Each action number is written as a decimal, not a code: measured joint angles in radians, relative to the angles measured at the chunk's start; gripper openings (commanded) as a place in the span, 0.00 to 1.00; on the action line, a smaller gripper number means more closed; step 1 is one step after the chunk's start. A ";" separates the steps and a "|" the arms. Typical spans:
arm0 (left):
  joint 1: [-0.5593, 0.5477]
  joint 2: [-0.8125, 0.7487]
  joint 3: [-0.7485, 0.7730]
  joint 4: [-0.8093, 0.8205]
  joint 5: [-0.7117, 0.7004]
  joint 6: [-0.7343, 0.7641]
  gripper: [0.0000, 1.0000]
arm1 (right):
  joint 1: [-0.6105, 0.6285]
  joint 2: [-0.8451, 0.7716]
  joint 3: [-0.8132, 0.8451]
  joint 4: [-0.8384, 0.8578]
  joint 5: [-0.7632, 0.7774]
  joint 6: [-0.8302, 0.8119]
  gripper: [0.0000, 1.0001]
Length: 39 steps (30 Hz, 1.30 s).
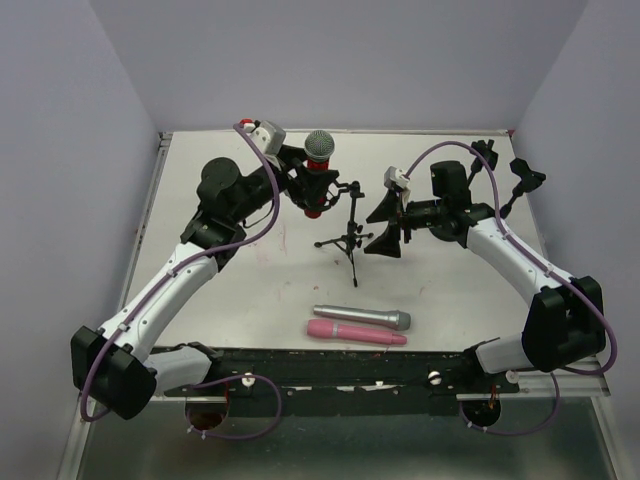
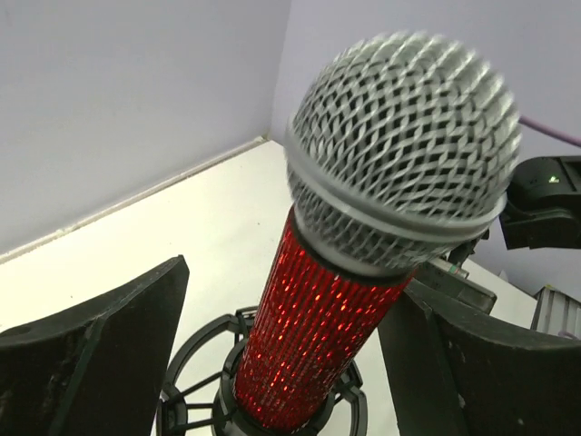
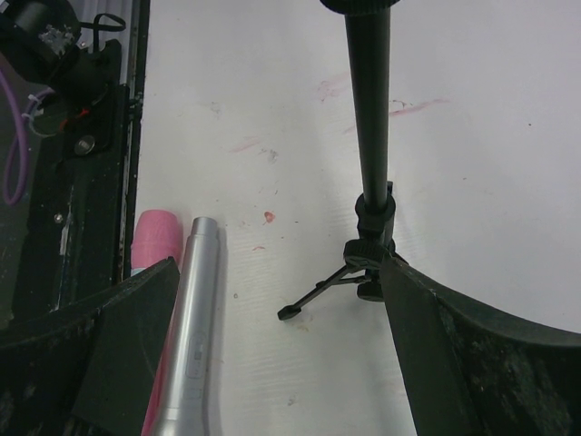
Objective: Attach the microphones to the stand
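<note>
Microphones unmounted lie side by side on the desk [image 1: 220, 290] — silver-grey microphone [image 1: 360, 317], pink microphone [image 1: 355, 333] — long axes left-right, nearer the right tool [image 3: 277, 265], which is spread wide by the stand [image 1: 345, 238]. Left tool [image 2: 292, 277] stands spread, clear of the red microphone [image 2: 318, 327] upright in the clip.

You look down on a white table [image 1: 250, 300], boxed in on three sides by plain lilac walls: back wall [image 1: 330, 60], left wall [image 1: 60, 200], right wall [image 1: 590, 120]. A metal strip [image 1: 150, 200] edges the table's left side. Faint pink smears [image 3: 418, 107] mark the top. A black rail [image 1: 350, 365] runs along your near edge, with a grey surface [image 1: 400, 450] below it. The light is even and the shadows are soft.
</note>
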 measured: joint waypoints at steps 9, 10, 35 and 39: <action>0.002 0.005 0.079 -0.070 0.000 0.005 0.79 | 0.000 0.000 0.000 -0.004 0.000 -0.007 1.00; 0.002 0.006 0.081 -0.071 0.000 0.009 0.76 | 0.000 0.000 0.000 -0.004 0.000 -0.007 1.00; 0.003 0.006 -0.026 -0.058 0.091 0.224 0.00 | 0.000 0.013 0.000 -0.011 0.000 -0.015 1.00; 0.005 -0.010 -0.068 0.002 0.090 0.234 0.13 | 0.000 0.015 0.000 -0.011 0.000 -0.015 1.00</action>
